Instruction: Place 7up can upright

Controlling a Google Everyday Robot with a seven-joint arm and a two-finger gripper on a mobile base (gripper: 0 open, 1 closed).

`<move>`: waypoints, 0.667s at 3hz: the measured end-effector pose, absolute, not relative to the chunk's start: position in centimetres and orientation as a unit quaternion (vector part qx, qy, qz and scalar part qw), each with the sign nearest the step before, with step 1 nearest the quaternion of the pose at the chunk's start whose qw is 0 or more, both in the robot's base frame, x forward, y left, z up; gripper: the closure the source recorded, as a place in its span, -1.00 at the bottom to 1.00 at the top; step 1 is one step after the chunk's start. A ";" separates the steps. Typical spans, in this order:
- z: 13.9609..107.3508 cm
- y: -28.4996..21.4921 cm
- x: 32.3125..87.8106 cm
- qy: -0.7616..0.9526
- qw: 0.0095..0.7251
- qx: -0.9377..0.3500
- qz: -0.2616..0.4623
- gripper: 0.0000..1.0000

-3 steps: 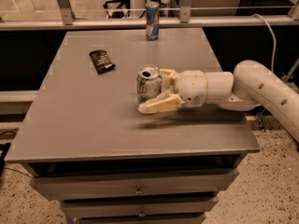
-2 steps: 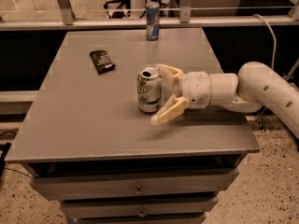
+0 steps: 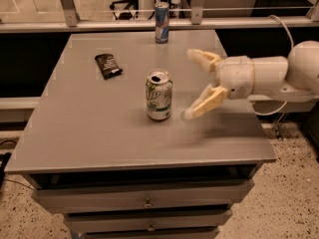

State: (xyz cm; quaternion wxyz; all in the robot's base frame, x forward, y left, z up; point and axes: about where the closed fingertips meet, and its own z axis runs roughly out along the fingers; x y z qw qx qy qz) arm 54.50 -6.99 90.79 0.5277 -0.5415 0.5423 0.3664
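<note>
The 7up can, white and silver with green lettering, stands upright near the middle of the grey table. My gripper is to the right of the can, a short gap away from it, not touching. Its two cream fingers are spread wide apart and hold nothing. The arm comes in from the right edge of the view.
A tall slim blue-and-silver can stands at the table's far edge. A small flat black packet lies at the back left. Drawers sit under the tabletop. A railing runs behind the table.
The gripper was open beside the can, then drew back to the right. The can now stands free and upright on the table.
</note>
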 end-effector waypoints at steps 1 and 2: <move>94.9 -11.3 55.3 0.563 0.536 -0.550 0.305 -1.00; 95.5 -11.7 55.5 0.563 0.540 -0.550 0.299 -1.00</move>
